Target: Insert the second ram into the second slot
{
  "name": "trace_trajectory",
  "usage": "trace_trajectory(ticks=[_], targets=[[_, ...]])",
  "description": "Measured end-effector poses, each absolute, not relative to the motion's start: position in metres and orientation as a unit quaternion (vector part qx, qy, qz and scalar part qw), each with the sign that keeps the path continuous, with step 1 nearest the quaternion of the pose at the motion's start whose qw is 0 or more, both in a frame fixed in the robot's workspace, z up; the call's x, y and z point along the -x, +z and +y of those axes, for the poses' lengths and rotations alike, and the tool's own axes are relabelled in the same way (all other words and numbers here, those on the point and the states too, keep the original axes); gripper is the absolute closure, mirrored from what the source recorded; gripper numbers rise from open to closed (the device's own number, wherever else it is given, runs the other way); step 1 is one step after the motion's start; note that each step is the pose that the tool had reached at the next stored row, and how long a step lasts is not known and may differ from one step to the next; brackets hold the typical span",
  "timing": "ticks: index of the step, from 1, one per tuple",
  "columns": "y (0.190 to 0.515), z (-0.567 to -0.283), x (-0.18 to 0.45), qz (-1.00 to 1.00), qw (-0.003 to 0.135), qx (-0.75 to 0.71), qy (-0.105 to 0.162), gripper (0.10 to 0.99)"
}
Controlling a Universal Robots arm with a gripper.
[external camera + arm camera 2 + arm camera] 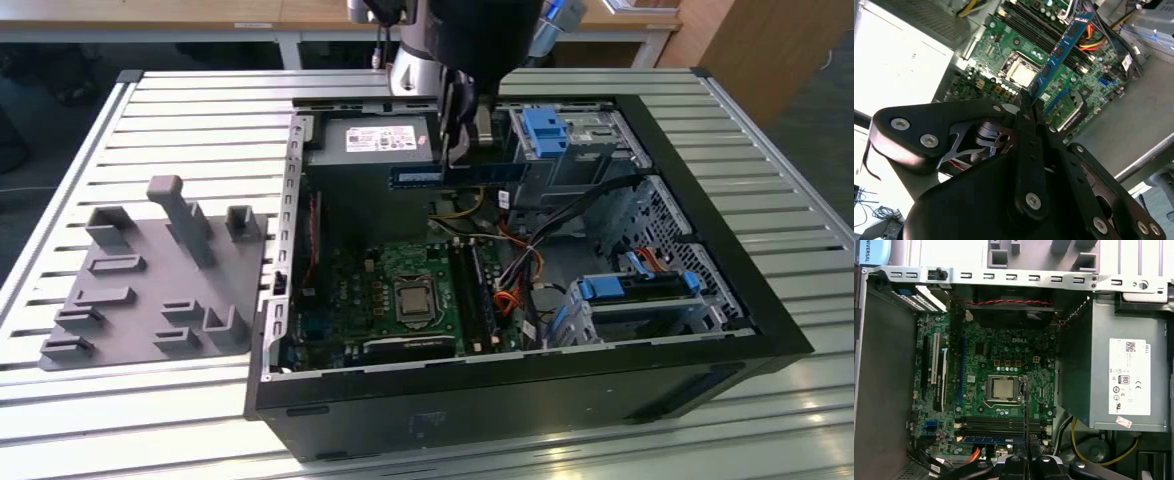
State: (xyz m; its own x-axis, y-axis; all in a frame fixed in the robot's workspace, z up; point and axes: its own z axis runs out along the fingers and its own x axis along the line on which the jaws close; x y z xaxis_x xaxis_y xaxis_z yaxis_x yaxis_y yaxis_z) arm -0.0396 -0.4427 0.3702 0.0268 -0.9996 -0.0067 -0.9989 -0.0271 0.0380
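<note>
Gripper has the RAM, poised over the open case!

The black two-finger gripper [470, 158] is clamped on the second ram [420, 177], a thin, long blue circuit-board stick with dark chips along its face. It hangs level in the air above the black open computer case [747, 300], well apart from the green motherboard [400, 290]. In the second wrist view the fingers [1025, 120] pinch the stick and its row of chips juts out past them. Below, the black memory slots [999, 422] wait, one seemingly filled by another blue stick [994, 439]. It should be a light, rigid, brittle piece with slick faces. Grip it across the flat sides near the top edge, away from the contacts.
</note>
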Motion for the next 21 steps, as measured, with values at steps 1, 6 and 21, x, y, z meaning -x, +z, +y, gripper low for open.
trace_trajectory(ticks=[1,6,21], targets=[[0.3702,-0.4461,0.0395,-0.697,0.011,-0.716,-0.015,0.949],[0.3693,-0.4542,0.0397,-0.704,0.012,-0.71,-0.015,0.949],[0.3654,-0.4543,0.0396,-0.785,0.015,-0.62,-0.011,0.949]])
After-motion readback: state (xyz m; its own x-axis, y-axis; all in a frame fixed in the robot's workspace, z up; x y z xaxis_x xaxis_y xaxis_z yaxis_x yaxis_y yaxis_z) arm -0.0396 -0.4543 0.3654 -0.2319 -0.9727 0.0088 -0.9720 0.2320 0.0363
